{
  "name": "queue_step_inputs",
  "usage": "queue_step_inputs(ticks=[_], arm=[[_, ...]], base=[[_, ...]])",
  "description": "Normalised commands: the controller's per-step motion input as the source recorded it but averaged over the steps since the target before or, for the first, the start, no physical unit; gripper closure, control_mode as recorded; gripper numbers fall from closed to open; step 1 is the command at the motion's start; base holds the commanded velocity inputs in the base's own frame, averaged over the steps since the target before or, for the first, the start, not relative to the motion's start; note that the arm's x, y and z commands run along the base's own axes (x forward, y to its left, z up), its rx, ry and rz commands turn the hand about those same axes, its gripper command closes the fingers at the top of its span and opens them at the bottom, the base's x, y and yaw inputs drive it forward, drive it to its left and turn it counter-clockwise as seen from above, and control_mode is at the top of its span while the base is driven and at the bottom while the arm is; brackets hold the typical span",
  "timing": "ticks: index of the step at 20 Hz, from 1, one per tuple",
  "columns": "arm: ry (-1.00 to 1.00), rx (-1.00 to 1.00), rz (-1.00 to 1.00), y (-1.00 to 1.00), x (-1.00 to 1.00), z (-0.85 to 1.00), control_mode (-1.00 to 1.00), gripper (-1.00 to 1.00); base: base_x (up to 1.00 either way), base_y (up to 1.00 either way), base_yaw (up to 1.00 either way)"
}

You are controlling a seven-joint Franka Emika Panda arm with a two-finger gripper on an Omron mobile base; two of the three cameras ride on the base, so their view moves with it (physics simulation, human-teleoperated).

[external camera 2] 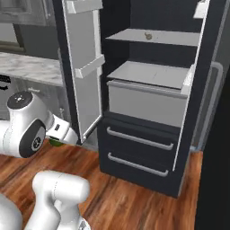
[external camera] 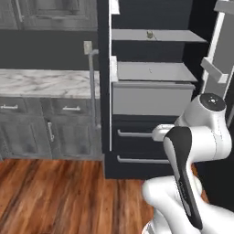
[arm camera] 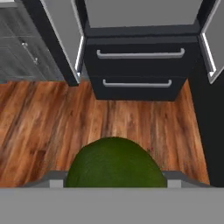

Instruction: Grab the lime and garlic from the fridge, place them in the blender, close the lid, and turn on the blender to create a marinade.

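**Lime in Grasp, Clear of the Fridge; Garlic on the Upper Shelf**

**Fingers.** In the hand view the lime [arm camera: 114,162] sits at the bottom of the frame, between the fingers [arm camera: 114,177], whose grey tips flank it on either side. The fingers are set partway open, clenched on the lime's width. In the right base view a sliver of green shows under the wrist [external camera 2: 56,142], which agrees with a lime in the grasp.

**Step in hand.** Judged from these views, the first pick is done and the lime is in transit. The hand is low, over the wood floor [arm camera: 52,118], in front of the fridge [external camera 2: 134,148] and outside its compartments. It faces the two lower drawers [arm camera: 139,70].

**Surroundings.** Both fridge doors stand open. The garlic [external camera: 149,34] lies on the upper shelf [external camera: 183,36], near the middle and well apart from the hand. The shelf below it carries nothing that can be identified. To the left of the fridge runs a marble countertop [external camera: 45,82] above grey cabinets [external camera: 27,132].

**Next move.** The lime is to go into the blender jar. This calls for keeping the grasp firm during the carry, since a round fruit can roll out. A return trip for the garlic is then required.
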Motion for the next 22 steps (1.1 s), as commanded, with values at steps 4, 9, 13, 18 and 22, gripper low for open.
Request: queue_step_inputs(ticks=[4, 9, 13, 18, 22], arm=[[0.0, 0.0, 0.0, 0.0, 0.0, 0.0, 1.0, 1.0], [0.0, 0.0, 0.0, 0.0, 0.0, 0.0, 1.0, 1.0], [0.0, 0.0, 0.0, 0.0, 0.0, 0.0, 1.0, 1.0], [0.0, 0.0, 0.0, 0.0, 0.0, 0.0, 1.0, 1.0], [0.0, 0.0, 0.0, 0.0, 0.0, 0.0, 1.0, 1.0]], base=[[-0.47, 0.36, 0.65], [-0.17, 0.27, 0.79], [-0.01, 0.3, 0.85], [0.0, 0.34, 0.83], [0.08, 0.1, 0.73]])
